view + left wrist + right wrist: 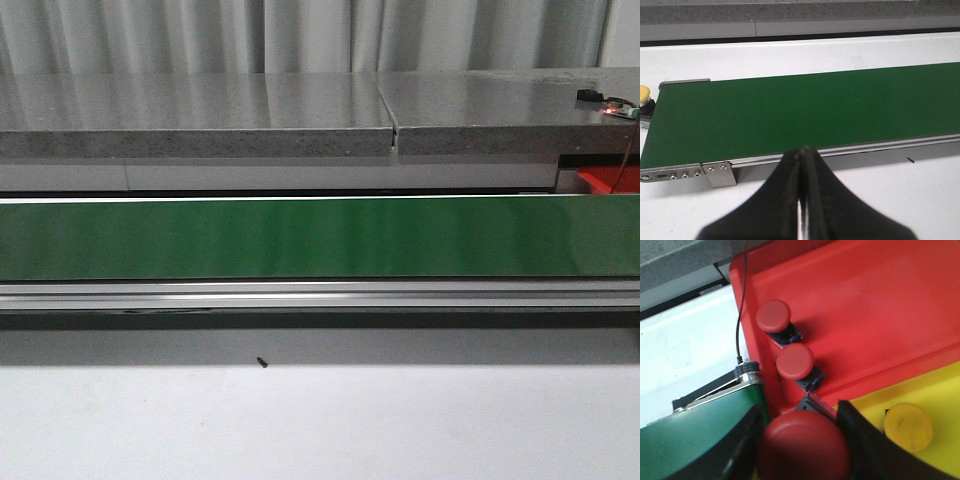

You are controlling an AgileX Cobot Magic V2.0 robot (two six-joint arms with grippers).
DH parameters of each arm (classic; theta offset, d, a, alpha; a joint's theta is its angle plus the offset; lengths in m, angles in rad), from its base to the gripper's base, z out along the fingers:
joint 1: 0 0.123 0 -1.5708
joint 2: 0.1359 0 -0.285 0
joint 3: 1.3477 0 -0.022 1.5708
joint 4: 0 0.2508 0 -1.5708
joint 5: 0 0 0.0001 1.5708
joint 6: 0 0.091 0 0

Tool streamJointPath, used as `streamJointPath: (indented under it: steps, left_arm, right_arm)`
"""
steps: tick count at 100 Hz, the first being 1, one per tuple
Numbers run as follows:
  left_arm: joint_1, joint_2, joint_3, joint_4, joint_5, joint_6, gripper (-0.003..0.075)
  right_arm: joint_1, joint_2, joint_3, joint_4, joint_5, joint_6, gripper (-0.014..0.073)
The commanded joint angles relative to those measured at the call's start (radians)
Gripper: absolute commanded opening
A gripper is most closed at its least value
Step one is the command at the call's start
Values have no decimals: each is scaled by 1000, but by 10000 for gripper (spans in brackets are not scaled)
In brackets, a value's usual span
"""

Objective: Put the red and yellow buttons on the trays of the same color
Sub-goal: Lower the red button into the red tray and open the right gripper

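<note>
Belt [300, 238] bare mid-frame | red tray [880, 305] upper right, holding two sorted red buttons [773, 316] | right gripper [802, 440] pinching a third red button [805, 445] low-centre, for that tray | left gripper [801, 200] pressed together, idle; yellow button [644, 94] at left edge

The green conveyor belt [320, 238] is seen side-on and low from the front view, with the grey ledge [200, 115] behind. From the left wrist view, the same belt [800, 112] is looked across from above, its near end included. The right wrist view is held very close over the red tray [865, 305] and yellow tray [935, 390], with a belt corner [700, 440] caught.
</note>
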Motion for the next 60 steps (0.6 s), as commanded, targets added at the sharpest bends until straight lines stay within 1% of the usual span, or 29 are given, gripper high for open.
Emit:
streamJointPath:
  steps: [1,60]
  left_arm:
    - [-8,4,-26,-9,-73,-8,-19]
    - [-8,4,-26,-9,-73,-8,-19]
  right_arm:
    - [-11,14,-72,21,-35,3,234]
    - [-11,347,-449,28,17,11,234]
